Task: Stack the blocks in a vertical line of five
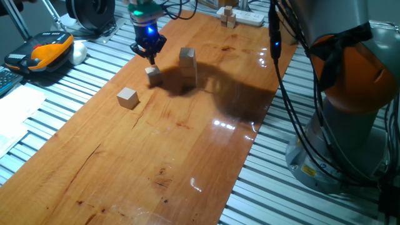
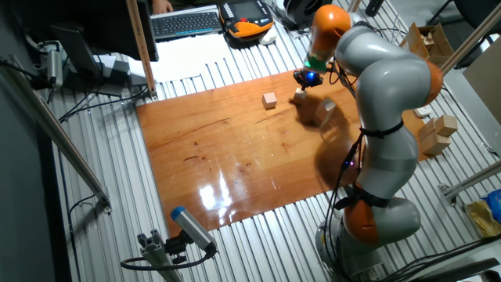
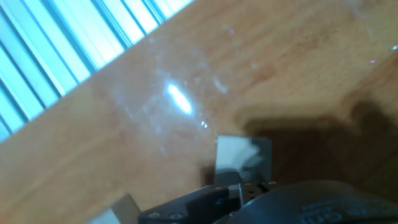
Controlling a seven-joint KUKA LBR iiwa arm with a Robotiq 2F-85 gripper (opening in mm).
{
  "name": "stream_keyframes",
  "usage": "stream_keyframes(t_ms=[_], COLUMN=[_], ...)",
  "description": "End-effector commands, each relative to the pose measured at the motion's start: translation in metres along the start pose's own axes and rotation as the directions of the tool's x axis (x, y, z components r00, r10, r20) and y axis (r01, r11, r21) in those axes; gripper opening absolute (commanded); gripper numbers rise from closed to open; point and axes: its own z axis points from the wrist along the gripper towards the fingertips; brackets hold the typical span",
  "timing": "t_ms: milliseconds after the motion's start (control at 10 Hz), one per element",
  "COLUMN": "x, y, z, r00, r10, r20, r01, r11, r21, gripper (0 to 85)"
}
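**Gripper over a lone cube beside the stack**

In one fixed view the gripper (image 1: 150, 58) hangs tip-down over the far end of the wooden board (image 1: 156, 150), its blue light lit. Directly beneath the fingertips sits a single block (image 1: 154, 75), a small tan cube resting on the board. Whether the fingers touch it, or only hover just above its top, cannot be told; the hand view is blurred and shows only a pale cube face (image 3: 239, 155) right at the dark gripper body.

At about 3 o'clock from that cube, just beside it, stands the stack (image 1: 187, 65) of the same tan cubes, upright and partly in shadow; the number of layers is hard to read, though it looks like three. At about 8 o'clock from the gripper, a little apart, lies another loose block (image 1: 127, 97) on the board.

From the other fixed view the same layout holds: the gripper (image 2: 303, 84) over its cube, the stack (image 2: 326, 111) toward 4 o'clock, the loose cube (image 2: 270, 99) toward 9 o'clock.

No writing or brand can be read on anything; the orange-and-black handheld device (image 1: 47, 50) off the board's far left shows no legible label.

The fingers look narrow, and they are fully shut.
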Motion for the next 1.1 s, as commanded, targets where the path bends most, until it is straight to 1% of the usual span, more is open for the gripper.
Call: stream_keyframes(t_ms=[0,200,300,400,500,700,900,1000], x=[0.001,0.0,-0.002,-0.004,-0.004,-0.001,0.001,0.001], y=[0.001,-0.001,-0.003,-0.004,-0.004,-0.002,0.0,0.001], z=[0.0,0.003,0.006,0.009,0.009,0.011,0.013,0.014], r00=[1.0,1.0,1.0,0.999,1.0,0.999,0.996,0.991], r10=[0.001,-0.003,-0.025,-0.029,-0.011,0.027,0.082,0.126], r20=[0.001,0.013,0.019,0.017,0.021,0.017,0.039,0.043], r01=[-0.001,0.003,0.025,0.03,0.011,-0.027,-0.082,-0.126], r11=[1.0,1.0,1.0,0.999,1.0,0.999,0.997,0.992], r21=[0.001,0.001,-0.006,-0.017,-0.019,-0.027,-0.015,-0.012], gripper=[0.0,0.0,0.0,0.0,0.0,34.0,34.0,51.0])
